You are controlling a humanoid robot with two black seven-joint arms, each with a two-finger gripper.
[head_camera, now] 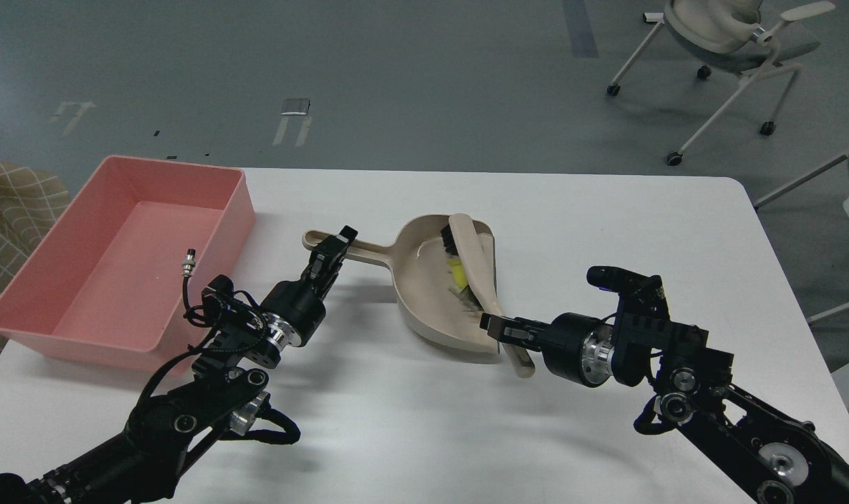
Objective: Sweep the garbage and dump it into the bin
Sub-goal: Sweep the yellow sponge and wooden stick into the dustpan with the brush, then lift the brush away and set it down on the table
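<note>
- Our left end effector point(333, 250) is closed round the dustpan point(434, 280) handle, near its far tip; the handle runs left from the pan, so its long axis points roughly toward the bin point(81, 329).
- Our right end effector point(506, 329) is pinched on the near end of the brush point(474, 269) handle; the brush lies along the pan's right side w/ bristles at the far end.
- Garbage: the yellow sponge chunk point(455, 269) sits inside the pan, touching the bristles; the bread slice we can't pick out, prob. hidden by the brush.
- Key relation: bin stands at the bench point(536, 224) left edge, left of the pan and just beside our left arm; left arm is the nearer one, so we judge the dump calls for carrying the pan leftward over the pink rim and tipping it.
- Risk, as we judge: sponge sliding out if the pan tilts early.
- No brands, labels or readable writing on anything.
</note>
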